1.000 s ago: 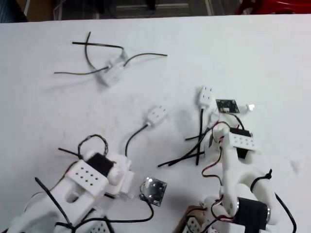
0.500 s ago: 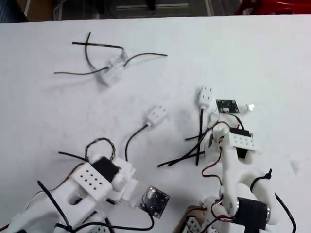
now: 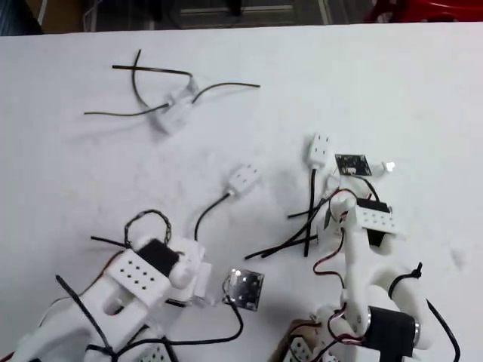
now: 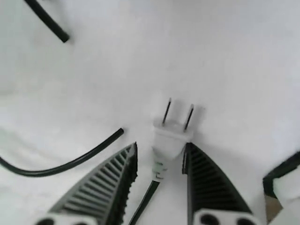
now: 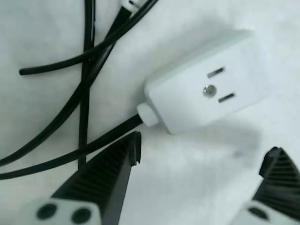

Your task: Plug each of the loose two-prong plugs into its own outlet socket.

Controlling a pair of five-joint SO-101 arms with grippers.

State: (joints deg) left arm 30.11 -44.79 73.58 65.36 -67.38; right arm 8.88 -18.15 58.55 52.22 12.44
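Here the left end effector (image 4: pixel 160 147) straddles the plug (image 4: pixel 169 137) lying on the table (image 4: pixel 225 51), its jaws released and not yet clamped. It should close squarely on the plug body, keeping the prongs level. The right end effector (image 5: pixel 205 144) hangs spread wide over a socket (image 5: pixel 206 84).

Your workspace is a white table (image 3: pixel 423 83) whose matte top runs out of view to the left, right and near side. It is lit evenly, so the shadows on it are soft and pale, and there are a few faint specks toward its right side. Past its far edge you can see a narrow strip of dim room: a dark blue shape (image 3: pixel 15 16) in the far left corner, a brown wooden panel (image 3: pixel 64 13) beside it, a grey metal bar (image 3: pixel 234 10) near the middle, and a red object (image 3: pixel 430 9) at the far right.
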